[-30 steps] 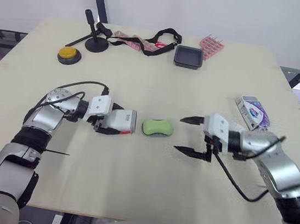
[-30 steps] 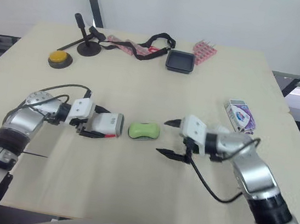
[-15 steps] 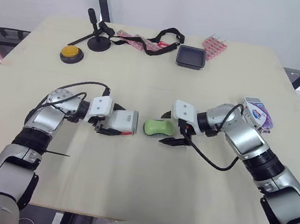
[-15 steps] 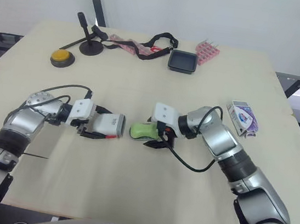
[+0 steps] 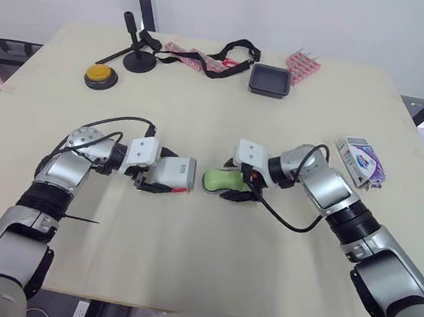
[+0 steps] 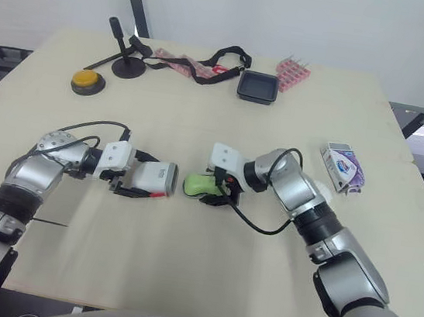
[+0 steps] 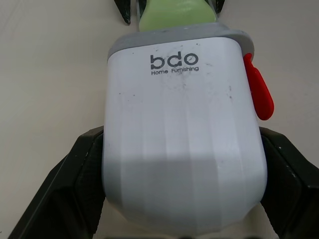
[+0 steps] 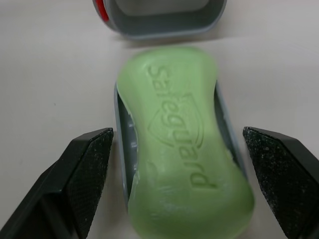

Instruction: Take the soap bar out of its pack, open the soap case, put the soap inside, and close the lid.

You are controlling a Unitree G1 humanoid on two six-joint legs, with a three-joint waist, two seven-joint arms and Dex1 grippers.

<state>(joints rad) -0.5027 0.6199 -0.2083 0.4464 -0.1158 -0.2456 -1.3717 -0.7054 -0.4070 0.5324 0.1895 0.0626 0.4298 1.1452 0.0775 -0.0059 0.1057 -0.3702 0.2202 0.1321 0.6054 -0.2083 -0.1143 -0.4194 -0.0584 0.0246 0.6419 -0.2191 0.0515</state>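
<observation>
The left claw [image 5: 163, 173] grips the soap case [image 5: 177, 172]. The right claw [image 5: 233, 182], open around the soap [image 5: 218, 180] beside the case, might bump it crooked.

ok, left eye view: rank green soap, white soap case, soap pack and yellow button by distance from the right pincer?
1. green soap, straddled by the right pincer.
2. white soap case, just left of the soap.
3. soap pack, near the table's right edge.
4. yellow button, far back on the left.
</observation>
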